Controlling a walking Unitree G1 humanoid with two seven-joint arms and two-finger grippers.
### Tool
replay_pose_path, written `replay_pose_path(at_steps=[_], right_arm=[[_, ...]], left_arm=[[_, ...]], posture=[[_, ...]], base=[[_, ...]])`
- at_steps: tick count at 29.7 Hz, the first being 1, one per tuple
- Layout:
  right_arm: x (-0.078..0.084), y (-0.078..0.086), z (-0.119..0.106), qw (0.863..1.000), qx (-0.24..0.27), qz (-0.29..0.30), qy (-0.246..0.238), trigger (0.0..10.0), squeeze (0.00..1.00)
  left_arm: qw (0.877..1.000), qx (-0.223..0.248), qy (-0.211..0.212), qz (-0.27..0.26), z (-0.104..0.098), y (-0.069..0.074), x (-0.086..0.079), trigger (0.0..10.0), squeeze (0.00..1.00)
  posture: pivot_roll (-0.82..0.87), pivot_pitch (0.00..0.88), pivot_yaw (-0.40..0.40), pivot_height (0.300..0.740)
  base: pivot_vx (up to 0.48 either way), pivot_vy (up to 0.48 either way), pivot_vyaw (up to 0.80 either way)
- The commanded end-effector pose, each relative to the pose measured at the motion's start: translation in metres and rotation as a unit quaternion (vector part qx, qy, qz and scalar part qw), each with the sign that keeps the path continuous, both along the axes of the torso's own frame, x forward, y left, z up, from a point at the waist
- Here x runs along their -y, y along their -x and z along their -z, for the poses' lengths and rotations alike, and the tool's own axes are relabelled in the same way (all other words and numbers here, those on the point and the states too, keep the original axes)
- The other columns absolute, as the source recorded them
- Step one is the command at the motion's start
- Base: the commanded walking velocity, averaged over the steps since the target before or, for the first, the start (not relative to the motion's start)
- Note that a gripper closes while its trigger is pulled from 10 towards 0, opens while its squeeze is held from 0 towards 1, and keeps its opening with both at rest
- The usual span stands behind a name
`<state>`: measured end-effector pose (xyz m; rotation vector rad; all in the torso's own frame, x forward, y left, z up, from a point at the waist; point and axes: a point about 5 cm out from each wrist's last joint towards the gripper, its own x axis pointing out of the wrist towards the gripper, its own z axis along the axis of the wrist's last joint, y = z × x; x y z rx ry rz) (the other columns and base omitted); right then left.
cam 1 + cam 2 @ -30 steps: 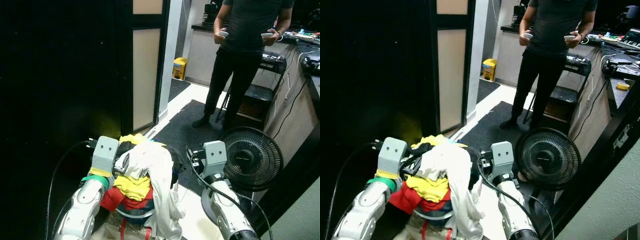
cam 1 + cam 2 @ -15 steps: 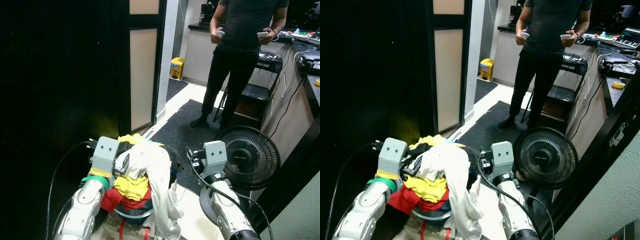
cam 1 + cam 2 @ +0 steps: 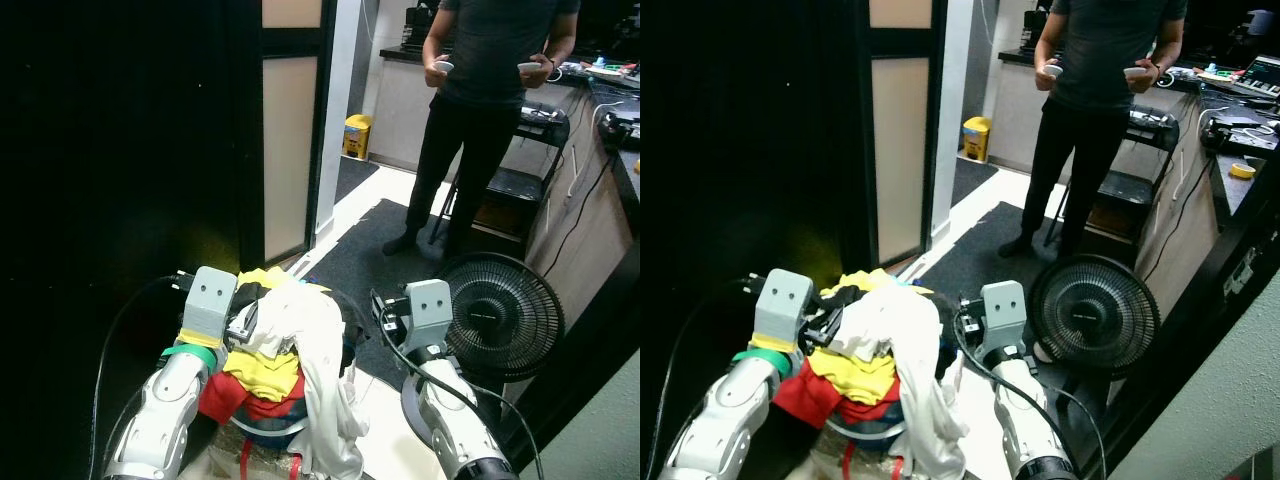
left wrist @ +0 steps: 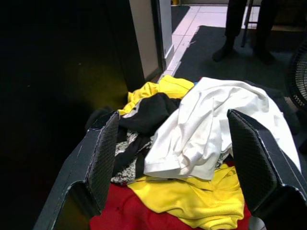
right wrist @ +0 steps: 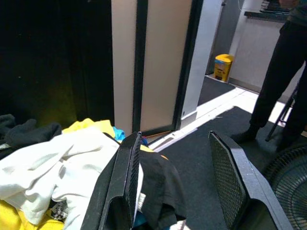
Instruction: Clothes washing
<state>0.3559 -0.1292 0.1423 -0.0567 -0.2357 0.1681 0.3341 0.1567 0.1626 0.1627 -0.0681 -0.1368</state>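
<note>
A heap of clothes (image 3: 285,345), with a soft white shirt (image 4: 211,127) draped over yellow (image 4: 192,199), red and black fabric, sits between the left end effector (image 4: 172,158) and right end effector (image 5: 180,179). Both have their ribbed black fingers spread apart, gripping nothing. Beyond the right one stand a round black fan (image 3: 503,315) and a person (image 3: 480,110).

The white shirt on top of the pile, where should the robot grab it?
Probably the bunched fold at the top of the white shirt, coming down from above. It lies uppermost on the laundry pile, between the open left gripper fingers, draping down the front.
</note>
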Motion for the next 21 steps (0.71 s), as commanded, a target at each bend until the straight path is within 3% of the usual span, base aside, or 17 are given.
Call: replay_pose_path(at_steps=[1,21], right_arm=[[0.0006,-0.0001,0.0026,1.0,-0.007,0.001,-0.004,10.0,0.0],[0.0045,0.0034,0.0064,1.0,-0.01,0.007,-0.002,10.0,0.0]], left_arm=[[1.0,-0.009,0.001,-0.003,0.0039,0.002,-0.0004,10.0,0.0],[1.0,-0.009,0.005,0.0,0.0038,0.0011,0.0028,10.0,0.0]], posture=[[0.05,0.042,0.009,0.74],[0.01,0.038,0.019,0.74]], base=[[0.0,0.0,0.0],[0.0,0.0,0.0]])
